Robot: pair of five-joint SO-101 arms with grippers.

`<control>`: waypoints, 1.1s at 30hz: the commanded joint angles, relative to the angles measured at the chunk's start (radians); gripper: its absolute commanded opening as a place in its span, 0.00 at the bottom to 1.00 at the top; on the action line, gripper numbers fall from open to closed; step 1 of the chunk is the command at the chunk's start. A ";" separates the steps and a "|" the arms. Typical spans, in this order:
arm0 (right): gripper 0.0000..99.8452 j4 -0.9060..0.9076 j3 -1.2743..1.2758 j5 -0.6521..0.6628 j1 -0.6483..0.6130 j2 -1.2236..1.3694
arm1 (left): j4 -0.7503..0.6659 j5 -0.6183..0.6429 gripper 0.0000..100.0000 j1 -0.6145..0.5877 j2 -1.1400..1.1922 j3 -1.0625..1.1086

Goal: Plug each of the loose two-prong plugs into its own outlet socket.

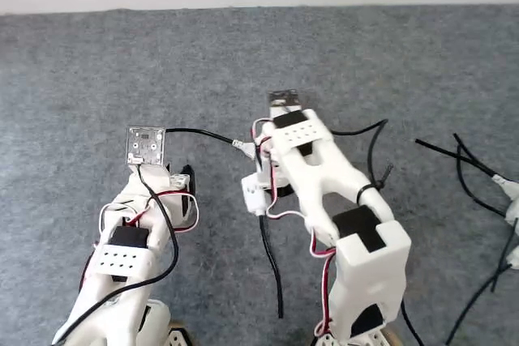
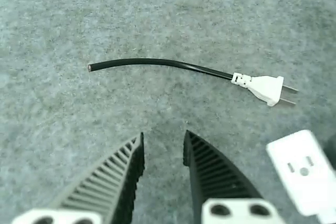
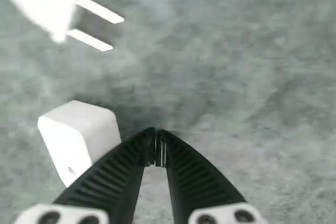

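A white two-prong plug [image 2: 265, 87] lies flat on the grey carpet, and its short black cable [image 2: 157, 63] ends loose. The high view shows the same plug [image 1: 243, 148] between the two arms. My left gripper [image 2: 163, 137] is open and empty, hovering a little short of the cable. A white outlet socket [image 2: 302, 169] sits to the side of it, apart from the plug. My right gripper [image 3: 156, 134] is shut on nothing, its tips just above the carpet right beside the socket [image 3: 79, 135]. The plug's prongs [image 3: 94, 24] point toward it from farther off.
The socket [image 1: 254, 194] has a black cord [image 1: 272, 265] trailing toward the front edge between the arm bases. More black cables [image 1: 478, 200] with white plugs [image 1: 511, 192] lie at the far right. Grey carpet [image 1: 122, 62] covers the table.
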 commanded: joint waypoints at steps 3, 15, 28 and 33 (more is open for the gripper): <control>0.01 -0.024 -0.052 -0.008 -0.093 -0.093 | -0.025 0.005 0.12 -0.008 -0.008 -0.008; 0.01 -0.019 -0.052 -0.006 -0.171 -0.125 | -0.026 0.005 0.12 -0.049 -0.009 -0.008; 0.01 -0.042 -0.009 0.026 -0.119 -0.189 | -0.028 0.005 0.12 -0.081 -0.009 -0.012; 0.01 0.053 -0.009 0.431 -0.053 -0.234 | -0.031 0.011 0.17 -0.097 -0.009 -0.016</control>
